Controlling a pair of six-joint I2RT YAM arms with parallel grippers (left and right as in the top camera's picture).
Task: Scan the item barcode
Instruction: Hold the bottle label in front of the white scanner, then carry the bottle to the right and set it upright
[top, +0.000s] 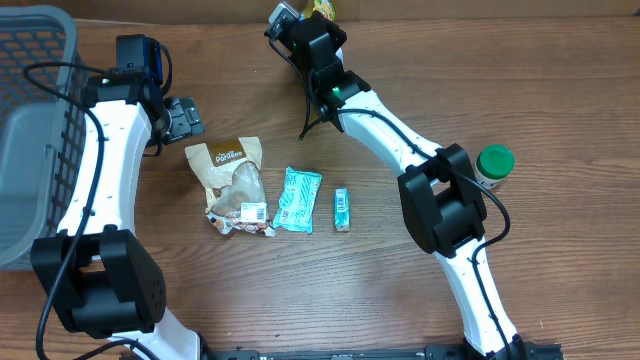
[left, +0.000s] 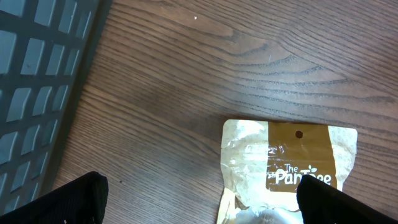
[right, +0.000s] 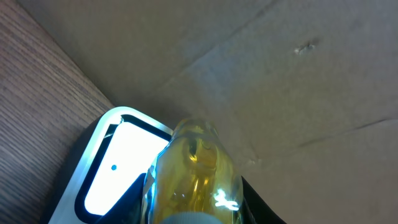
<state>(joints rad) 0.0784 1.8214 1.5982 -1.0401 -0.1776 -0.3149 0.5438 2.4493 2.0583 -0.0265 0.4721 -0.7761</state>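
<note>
Yellow bottle (right: 194, 177) beside lit scanner (right: 102, 180) edge

surface: wood-grain table (top: 560, 290) | backdrop: brown cardboard panel (right: 280, 74) at far edge | light: even

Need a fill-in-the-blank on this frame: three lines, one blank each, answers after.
1. The right fingers grip a ___ translucent bottle at the lit white scanner window.
2. The ___ fingers hover open above the brown-and-cream snack pouch.
3. The small round jar has a ___ lid.
Answers: yellow; left; green.
</note>
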